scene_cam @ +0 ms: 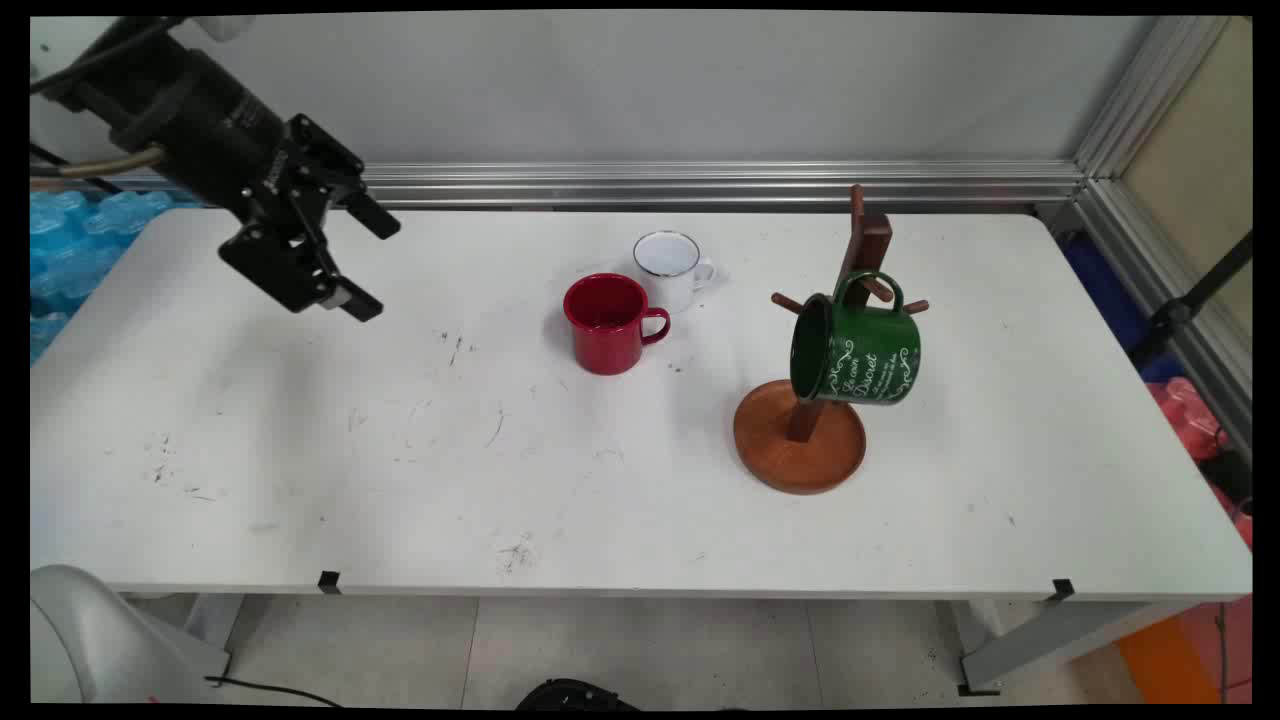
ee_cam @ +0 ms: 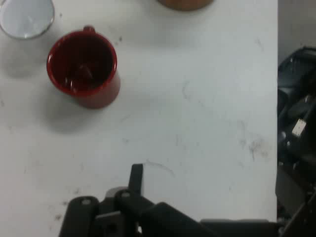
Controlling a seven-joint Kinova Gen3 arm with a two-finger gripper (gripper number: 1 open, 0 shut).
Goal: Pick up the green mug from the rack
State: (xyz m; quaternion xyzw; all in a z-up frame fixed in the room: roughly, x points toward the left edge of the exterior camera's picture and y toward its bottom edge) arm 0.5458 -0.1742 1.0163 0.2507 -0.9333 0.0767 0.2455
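you have a glossy red enamel mug (scene_cam: 610,323) – its inside looks darker red in the hand view (ee_cam: 83,66). beside it is a white enamel mug with a thin dark rim (scene_cam: 675,268). your dark green enamel mug (scene_cam: 856,349) carries white script lettering and white curly scrollwork along its edges. the reddish-brown wooden mug tree (scene_cam: 812,400) has a lighter orange-brown round base. the matte black two-finger gripper (scene_cam: 368,262) hangs over a white tabletop (scene_cam: 300,450) speckled with dark scuffs.

Upright red mug (scene_cam: 607,322) beside white mug (scene_cam: 671,268)
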